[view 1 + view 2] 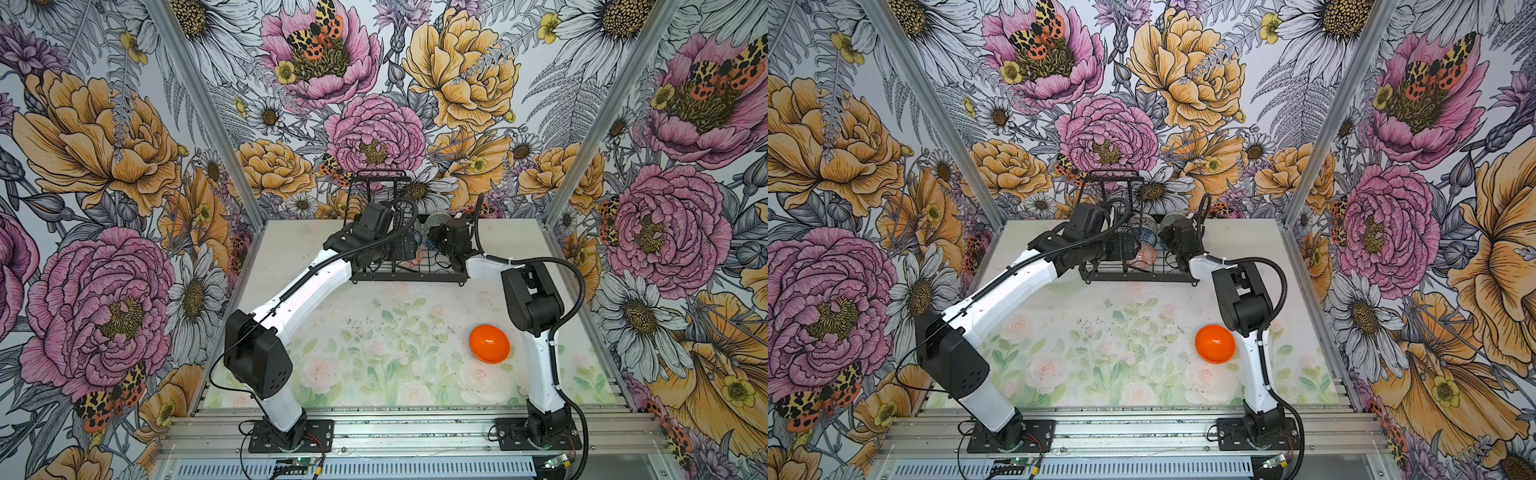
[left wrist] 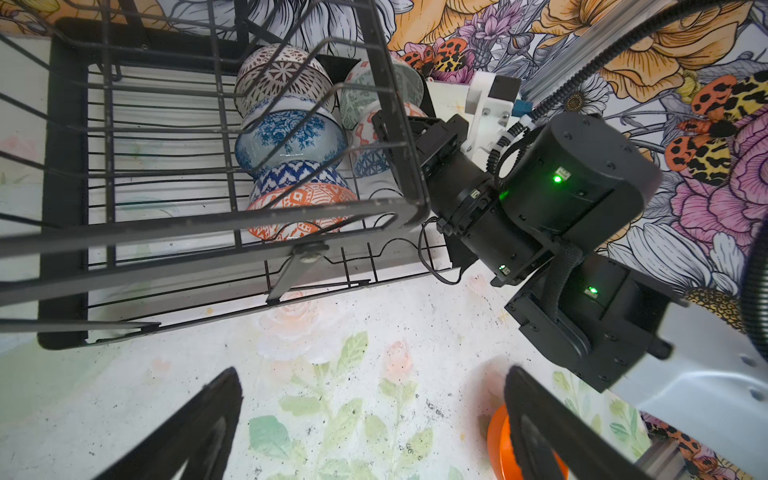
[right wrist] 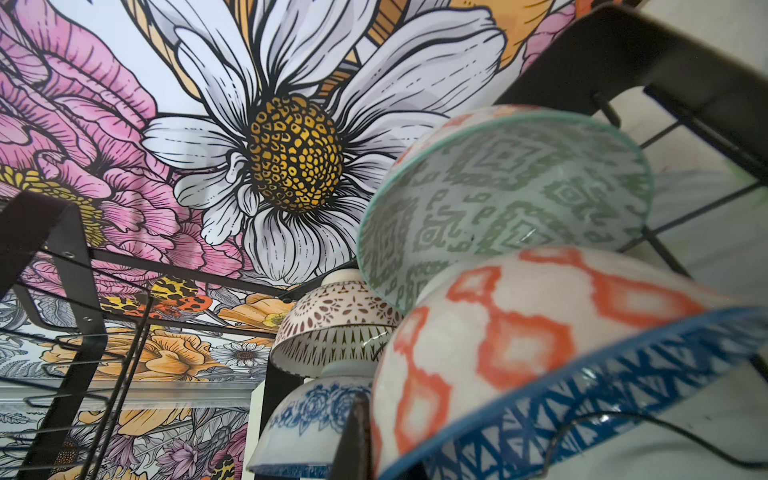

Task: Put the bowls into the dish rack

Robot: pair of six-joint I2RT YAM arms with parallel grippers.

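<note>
A: Where's the plain orange bowl [image 1: 489, 344]?
B: On the table [image 1: 353, 299], front right, well apart from the dish rack [image 1: 409, 277].
A: Claws?
B: Left gripper [image 2: 370, 378] gapes wide near the rack's front; right gripper [image 1: 433, 240] is pinched together among the racked patterned bowls [image 2: 291, 137].

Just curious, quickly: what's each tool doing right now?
Left tool: open, holding nothing.
Right tool: shut, at the bowls; whether it grips one cannot be told.
</note>
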